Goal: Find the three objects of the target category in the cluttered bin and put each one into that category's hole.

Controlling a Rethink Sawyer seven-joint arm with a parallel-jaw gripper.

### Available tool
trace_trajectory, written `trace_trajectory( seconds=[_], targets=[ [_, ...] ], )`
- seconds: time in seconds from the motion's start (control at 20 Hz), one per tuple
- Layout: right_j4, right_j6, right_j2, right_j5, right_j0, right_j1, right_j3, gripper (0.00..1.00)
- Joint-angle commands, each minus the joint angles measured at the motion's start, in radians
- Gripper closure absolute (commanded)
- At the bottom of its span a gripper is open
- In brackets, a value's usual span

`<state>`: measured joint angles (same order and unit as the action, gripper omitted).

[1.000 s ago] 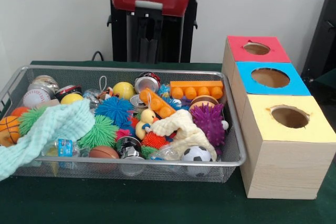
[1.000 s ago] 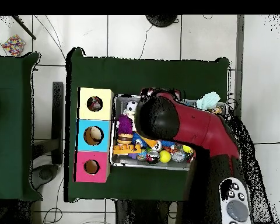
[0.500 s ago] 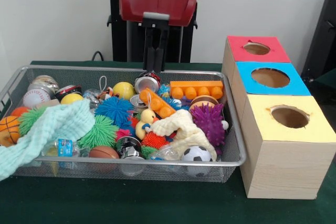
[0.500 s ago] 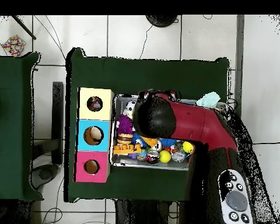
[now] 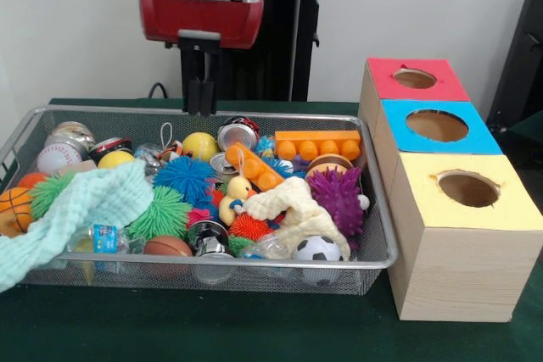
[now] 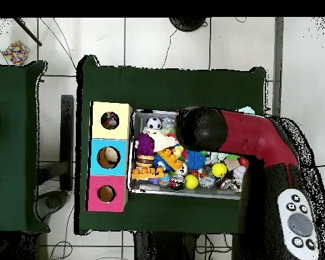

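The silver wire mesh bin (image 5: 373, 253) is full of toys. A mint green knitted cloth (image 5: 81, 209) lies in its left part and hangs over the front rim. A cream cloth (image 5: 299, 209) lies right of the middle; it also shows in the overhead view (image 6: 162, 142). No white dotted cloth shows in the bin. My gripper (image 5: 202, 111) hangs from the red arm head above the bin's back rim, left of the middle, shut and empty. The yellow-topped box (image 5: 501, 214) stands nearest at the right, with its round hole (image 5: 468, 188). In the overhead view something dark and reddish lies inside the hole (image 6: 110, 121).
The blue-topped box (image 5: 437, 146) and red-topped box (image 5: 411, 91) stand behind the yellow one. Spiky rubber balls, a purple one (image 5: 338, 197) among them, a soccer ball (image 5: 317, 250), an orange brick (image 5: 316, 143) and cans fill the bin. The arm (image 6: 240, 139) covers the bin's right part in the overhead view.
The arm head and gripper have moved from above the bin's middle toward its left half in the front view. Nothing in the bin has moved.
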<state>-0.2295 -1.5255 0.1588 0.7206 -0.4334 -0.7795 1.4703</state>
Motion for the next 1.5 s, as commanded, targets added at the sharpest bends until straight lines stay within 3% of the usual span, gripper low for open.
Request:
trace_trajectory(
  seconds=[0.05, 0.3, 0.7, 0.75, 1.15, 1.5],
  targets=[
    [-0.082, 0.307, 0.128, 0.303, -0.052, 0.062, -0.188, 1.0],
    [-0.109, 0.4, 0.191, 0.312, -0.089, 0.067, -0.189, 1.0],
    [-0.153, 0.383, 0.221, 0.387, -0.101, 0.086, -0.239, 1.0],
    [-0.159, 0.377, 0.229, 0.396, -0.106, 0.089, -0.244, 0.0],
    [-0.183, 0.372, 0.232, 0.448, -0.109, 0.103, -0.273, 0.0],
    [-0.192, 0.421, 0.285, 0.404, -0.152, 0.119, -0.262, 0.0]
  ],
)
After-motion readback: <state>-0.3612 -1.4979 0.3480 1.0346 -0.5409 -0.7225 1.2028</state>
